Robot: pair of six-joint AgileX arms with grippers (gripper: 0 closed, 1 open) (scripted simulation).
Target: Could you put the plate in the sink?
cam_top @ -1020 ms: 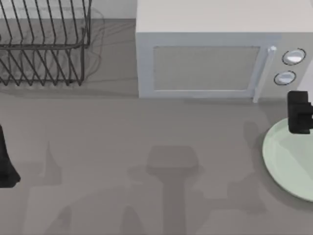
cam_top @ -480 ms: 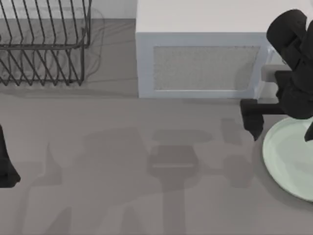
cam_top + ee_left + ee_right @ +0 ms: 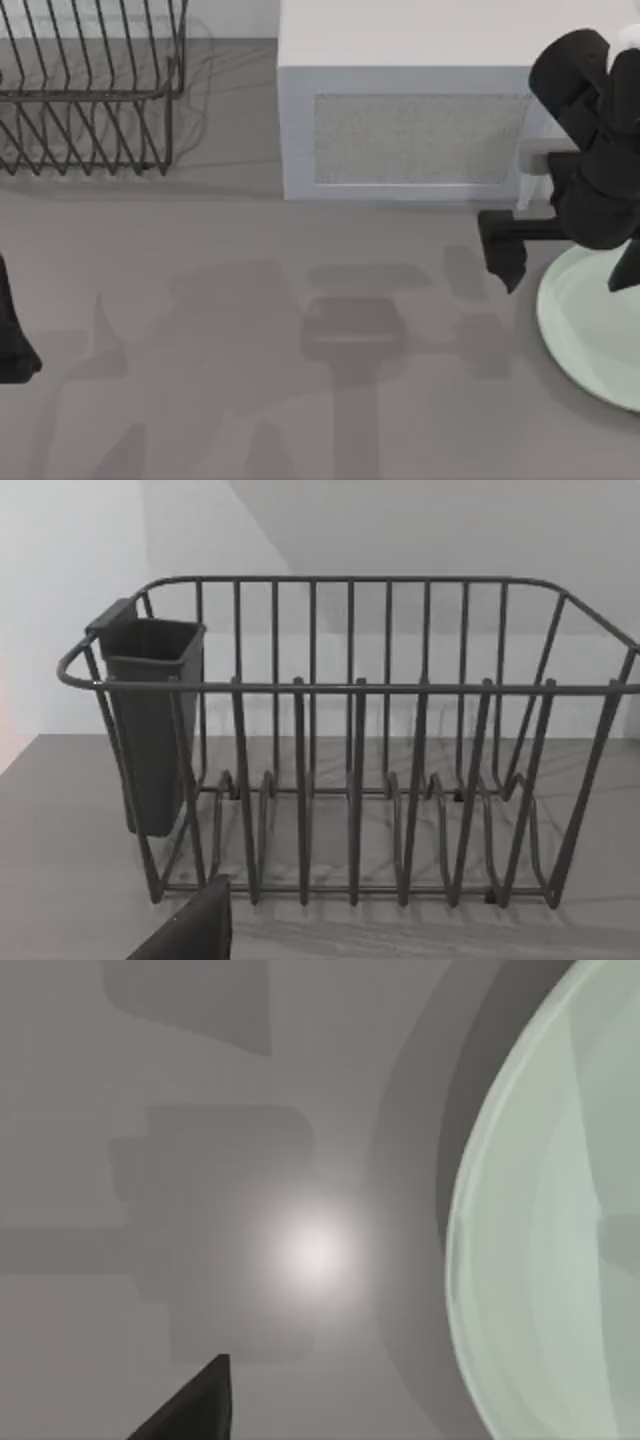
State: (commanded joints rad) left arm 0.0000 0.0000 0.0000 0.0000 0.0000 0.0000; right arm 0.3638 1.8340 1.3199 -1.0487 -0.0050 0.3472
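Observation:
The pale mint-green plate (image 3: 590, 330) lies flat on the grey counter at the right edge, partly cut off by the top view's border. My right gripper (image 3: 562, 262) hangs open over the plate's far left rim. One finger (image 3: 500, 250) is off the plate to its left and the other is over the plate near the right border. The right wrist view looks down on the plate's curved rim (image 3: 540, 1240), with bare counter beside it and one dark fingertip (image 3: 195, 1405) over the counter. My left gripper (image 3: 12, 340) is parked at the left edge. The sink is out of view.
A white-grey microwave (image 3: 410, 120) stands at the back, just behind the right arm. A dark wire rack (image 3: 90, 100) sits at the back left. In the left wrist view the rack (image 3: 350, 740) carries a dark cup holder (image 3: 150, 710). The counter's middle is bare.
The right arm swung in from the right border over the plate's far rim, then shifted a little left. The plate and the left arm have not moved.

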